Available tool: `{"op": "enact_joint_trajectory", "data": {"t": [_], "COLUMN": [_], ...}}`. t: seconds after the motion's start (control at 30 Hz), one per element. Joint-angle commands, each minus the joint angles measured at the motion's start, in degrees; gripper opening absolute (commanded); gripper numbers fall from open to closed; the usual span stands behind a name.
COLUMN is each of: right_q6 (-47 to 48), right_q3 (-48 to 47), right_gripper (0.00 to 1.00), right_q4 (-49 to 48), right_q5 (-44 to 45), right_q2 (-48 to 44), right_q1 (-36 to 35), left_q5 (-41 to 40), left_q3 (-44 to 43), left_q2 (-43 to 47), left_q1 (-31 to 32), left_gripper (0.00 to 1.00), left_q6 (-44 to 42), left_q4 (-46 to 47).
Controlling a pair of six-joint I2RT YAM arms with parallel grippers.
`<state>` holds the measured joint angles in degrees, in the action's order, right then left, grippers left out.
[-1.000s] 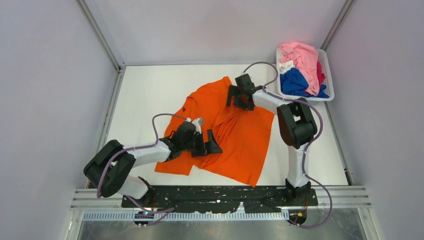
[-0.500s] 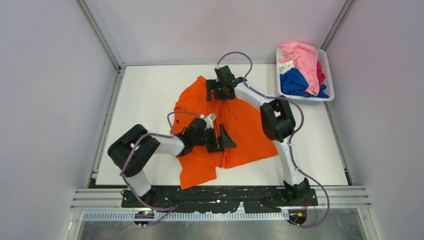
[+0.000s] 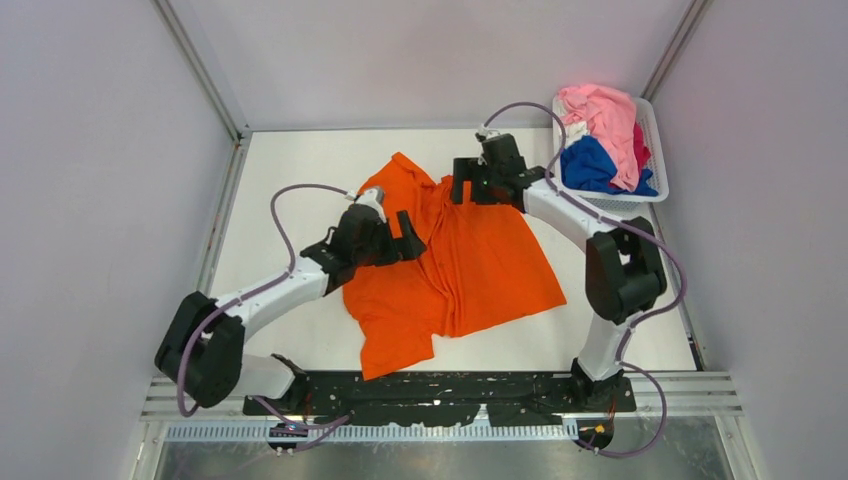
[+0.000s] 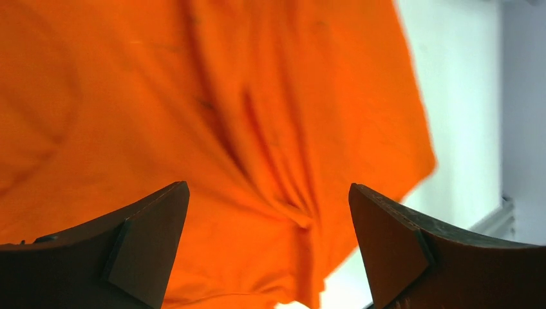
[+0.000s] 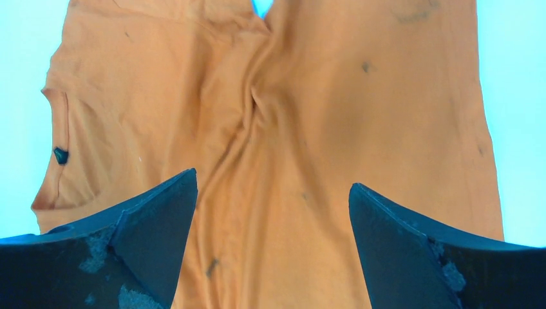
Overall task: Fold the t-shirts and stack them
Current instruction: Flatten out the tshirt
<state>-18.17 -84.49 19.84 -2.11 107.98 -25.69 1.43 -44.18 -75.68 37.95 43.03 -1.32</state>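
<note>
The orange t-shirt [image 3: 470, 265] lies crumpled and creased on the white table, spread from the far middle toward the near edge. It fills the left wrist view [image 4: 212, 116] and the right wrist view [image 5: 309, 129]. My left gripper [image 3: 412, 237] is open and empty over the shirt's left part, its jaws wide apart [image 4: 267, 238]. My right gripper [image 3: 462, 187] is open and empty over the shirt's far edge, jaws wide apart [image 5: 273, 225]. Pink [image 3: 600, 115], royal blue [image 3: 590, 165], white [image 3: 570, 130] and magenta [image 3: 641, 145] shirts are piled in the basket.
A white mesh basket [image 3: 655, 120] stands at the table's far right corner. Grey walls with metal frame rails enclose the table on three sides. Bare white table [image 3: 290, 190] shows left of the shirt and on the near right.
My left gripper moved up and left onto the shirt's left part. My right gripper moved right along the shirt's far edge. The shirt lies about as it did half a second ago.
</note>
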Motion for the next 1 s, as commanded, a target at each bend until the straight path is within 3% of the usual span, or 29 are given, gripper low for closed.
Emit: {"op": "enact_joint_trajectory", "data": {"t": [0.0,0.07,0.3,0.63,0.97], "right_q6": [-2.26,-3.35,-5.16,-7.92,-10.56], "right_q3": [11.42,14.33,21.30,36.33,44.34], "right_gripper": [0.95,0.95,0.95,0.95,0.95], "right_q4": [-7.08,-7.76,-8.60,-9.30,-1.27], "right_q5": [-2.26,-2.44,-0.32,1.60,16.05], "right_q2": [-6.42,-6.69,-7.48,-15.00,-28.83], "right_q1": [0.88,1.57,4.74,10.59,12.58], "left_q5": [2.72,6.44,2.68,-9.08,-11.04], "left_q3": [-2.14,-3.80,-9.20,-6.35,-4.66], "left_q2": [-7.33,-11.34,-20.12,-14.37,-12.05], "left_q1": [-9.85,-13.14,-14.88,-16.55,-20.21], "left_gripper": [0.99,0.99,0.99,0.99,0.99], "left_q6": [-4.03,-3.34,-3.63,-3.92,-4.82], "left_q4": [-6.61,-5.04,-9.22,-18.46,-21.45]}}
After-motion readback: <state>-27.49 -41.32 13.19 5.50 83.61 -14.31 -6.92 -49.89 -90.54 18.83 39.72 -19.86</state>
